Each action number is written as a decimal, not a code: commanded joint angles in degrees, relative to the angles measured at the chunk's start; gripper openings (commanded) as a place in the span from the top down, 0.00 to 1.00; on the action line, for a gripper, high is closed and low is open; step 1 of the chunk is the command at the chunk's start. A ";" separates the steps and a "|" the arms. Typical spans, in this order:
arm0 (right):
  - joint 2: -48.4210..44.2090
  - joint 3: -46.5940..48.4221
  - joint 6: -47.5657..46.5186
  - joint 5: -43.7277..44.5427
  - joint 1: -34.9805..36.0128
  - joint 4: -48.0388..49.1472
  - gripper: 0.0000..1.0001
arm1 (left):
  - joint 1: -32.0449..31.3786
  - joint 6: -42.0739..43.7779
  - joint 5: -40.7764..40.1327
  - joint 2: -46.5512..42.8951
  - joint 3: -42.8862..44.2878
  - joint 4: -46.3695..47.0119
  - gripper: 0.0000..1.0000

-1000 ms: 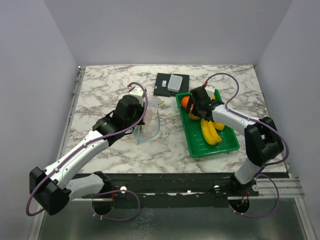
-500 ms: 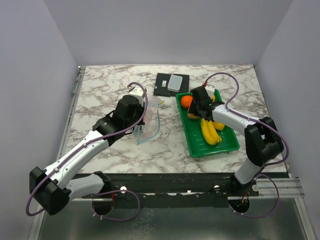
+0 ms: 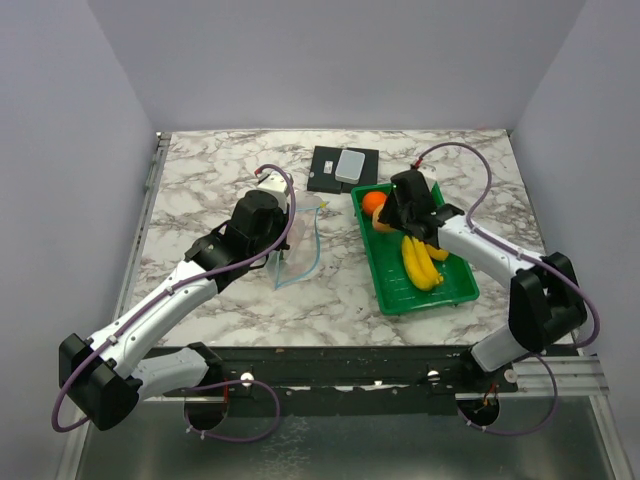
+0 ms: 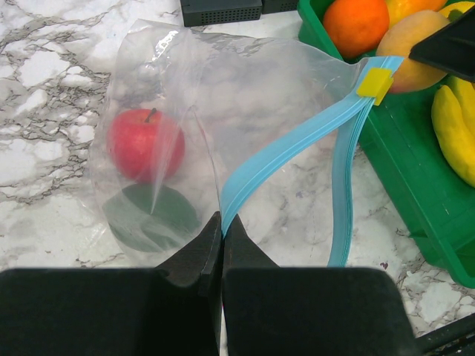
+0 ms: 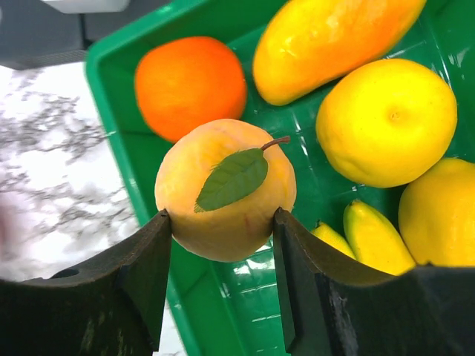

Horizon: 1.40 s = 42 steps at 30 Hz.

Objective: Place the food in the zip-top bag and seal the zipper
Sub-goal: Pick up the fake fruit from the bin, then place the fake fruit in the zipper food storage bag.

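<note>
Left gripper (image 4: 221,222) clenched on the zipper (image 4: 297,144); right gripper (image 5: 223,222) grasping a peach (image 5: 223,185).
Top: zip-top bag (image 3: 298,250) lies on marble table (image 3: 200,180), left of green tray (image 3: 440,295); bananas (image 3: 420,262) in tray. Left wrist: red apple (image 4: 146,144) and green fruit (image 4: 152,215) inside the bag, mouth gaping. Right wrist: 2 fingers (image 5: 133,274) pressed to the peach; orange (image 5: 191,85) and yellow round fruit (image 5: 386,122) just beside, in tray.

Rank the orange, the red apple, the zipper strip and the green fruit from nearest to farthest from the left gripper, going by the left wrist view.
1. zipper strip: pinched in the shut left gripper, centre.
2. green fruit: inside the bag, low left.
3. red apple: inside the bag, just beyond the green fruit.
4. orange: far right, in the green tray.
</note>
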 commanded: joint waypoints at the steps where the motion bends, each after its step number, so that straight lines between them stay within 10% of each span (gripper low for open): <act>1: -5.92 -1.62 -1.01 -3.89 -0.27 2.01 0.88 | -0.20 0.33 -0.56 -0.07 -0.34 0.82 1.00; 26: -28.64 -7.70 -6.90 -31.82 8.80 11.54 0.89 | -0.13 0.31 -0.98 -0.14 -0.35 0.74 1.00; 42: -22.21 -2.30 -11.48 -26.53 22.94 10.64 0.89 | -0.16 0.20 -1.17 -0.30 -0.35 0.75 1.00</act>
